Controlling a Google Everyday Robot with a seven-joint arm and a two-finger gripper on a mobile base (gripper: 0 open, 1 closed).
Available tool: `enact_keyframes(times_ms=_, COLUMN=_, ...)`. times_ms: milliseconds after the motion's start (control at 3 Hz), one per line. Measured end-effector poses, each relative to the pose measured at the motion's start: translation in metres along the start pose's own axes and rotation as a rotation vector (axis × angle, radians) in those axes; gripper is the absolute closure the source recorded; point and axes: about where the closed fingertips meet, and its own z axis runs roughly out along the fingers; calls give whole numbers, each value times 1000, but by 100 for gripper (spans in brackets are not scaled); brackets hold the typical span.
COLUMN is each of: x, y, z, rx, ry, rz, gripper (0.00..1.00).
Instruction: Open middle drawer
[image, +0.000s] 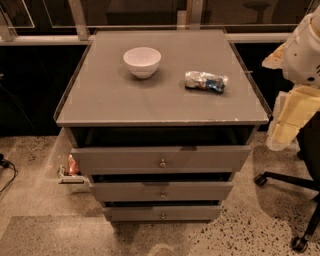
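Note:
The grey cabinet (150, 100) has three flat drawer fronts, each with a small round knob. The middle drawer (125, 192) is the mid-sized front, with its knob (162, 194) at the centre. The wider top drawer (115, 160) is above it and the narrowest bottom drawer (130, 214) is below it. A dark gap shows above each front. My arm and gripper (292, 120) hang at the right edge of the camera view, beside the cabinet's right side. They are above drawer level and touch no drawer.
A white bowl (142, 61) and a crumpled snack bag (205, 81) lie on the cabinet top. A clear bin with something orange (71, 167) stands at the cabinet's left. An office chair base with castors (285, 180) is at the right. A cable (6, 167) lies at far left.

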Motion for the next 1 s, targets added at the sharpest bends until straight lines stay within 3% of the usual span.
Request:
enact_keyframes(times_ms=667, x=11, y=7, z=6, rx=-14, ry=-4, rz=13, gripper=0)
enact_keyframes(times_ms=1000, x=25, y=25, z=36, rx=-44, ry=-12, rz=14, gripper=0)
